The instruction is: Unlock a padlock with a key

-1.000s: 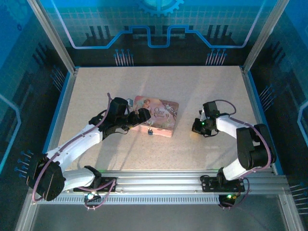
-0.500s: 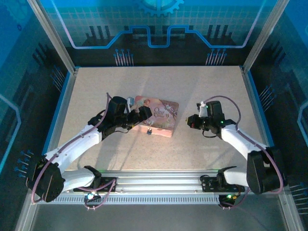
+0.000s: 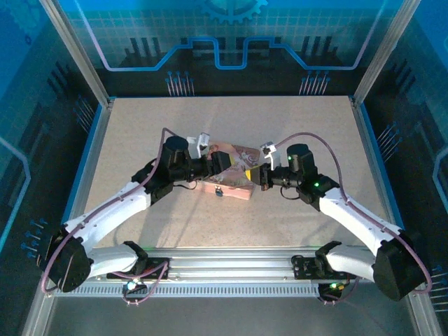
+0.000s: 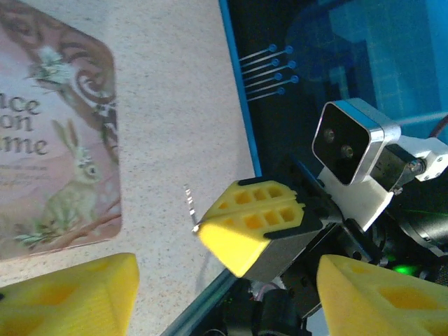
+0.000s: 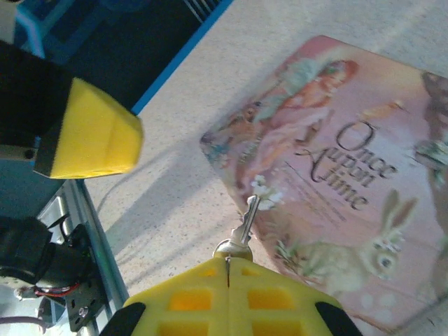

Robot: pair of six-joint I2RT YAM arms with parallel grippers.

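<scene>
We fear the thin metal key, pinched shallowly in our right fingers, may twist. Our left fingers, apart, leave the tiny dark padlock unsteadied.

pink illustrated box, silver key, yellow right pincer pads, speckled beige table

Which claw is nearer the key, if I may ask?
Right. The right claw is shut on the key, its blade near the pink box's edge; the left claw hangs open opposite, apart from it.
</scene>
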